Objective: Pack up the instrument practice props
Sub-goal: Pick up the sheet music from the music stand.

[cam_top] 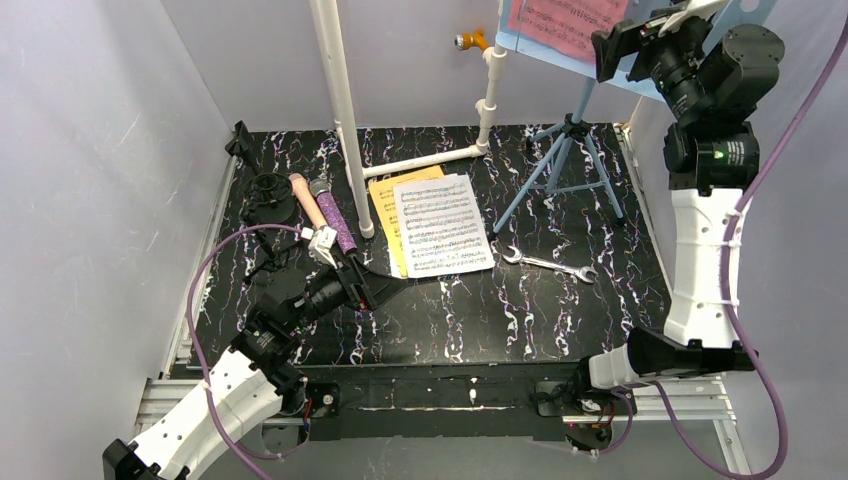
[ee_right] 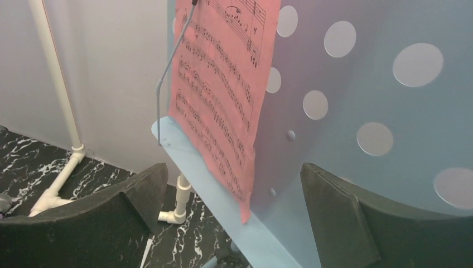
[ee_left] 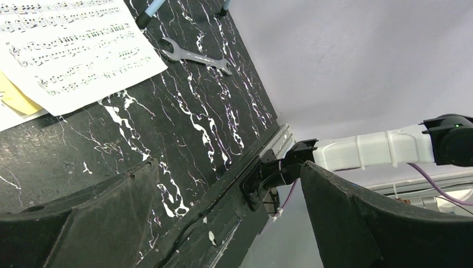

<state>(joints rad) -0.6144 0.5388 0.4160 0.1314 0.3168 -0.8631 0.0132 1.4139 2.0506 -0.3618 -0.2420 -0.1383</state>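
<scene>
Right gripper [ee_right: 231, 181], high up, has its jaws spread wide and empty. It faces the salmon-pink sheet-music page [ee_right: 217, 95], which rests on the ledge of the light-blue perforated music rack [ee_right: 357, 111] beside a thin grey wire page-holder [ee_right: 158, 111]. The step in hand is probably lifting that page off. The next move calls for closing on the page's lower edge without tipping the rack. Left gripper [ee_left: 228, 170], also wide and empty, hovers low near the white printed sheet-music page [ee_left: 67, 50] on the black marbled table [ee_left: 83, 145].
</scene>
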